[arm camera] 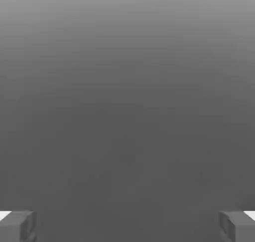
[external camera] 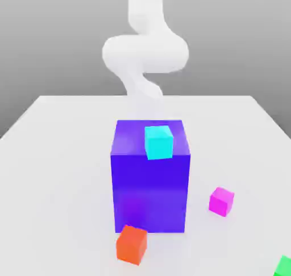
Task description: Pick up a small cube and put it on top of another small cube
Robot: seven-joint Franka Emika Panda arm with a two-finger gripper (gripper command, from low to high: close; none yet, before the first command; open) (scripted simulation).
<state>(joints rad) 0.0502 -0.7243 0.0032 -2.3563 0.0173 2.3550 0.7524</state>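
While the white robot arm (external camera: 145, 50) rises behind the scene, a small orange-red cube (external camera: 132, 244) sits on the white counter (external camera: 51, 172) at the front of the big blue-violet cube (external camera: 150, 178), which carries a small cyan cube (external camera: 158, 142) on top. Rightward, the small magenta-pink cube (external camera: 221, 201) rests on the counter, apart from it. A green cube (external camera: 283, 267) lies at the right corner. The gripper (arm camera: 127, 226) has its fingers spread wide, holding nothing.

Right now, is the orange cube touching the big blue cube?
Cannot tell. In the exterior view the orange cube overlaps the bottom front edge of the big blue cube, so no gap or contact shows plainly.
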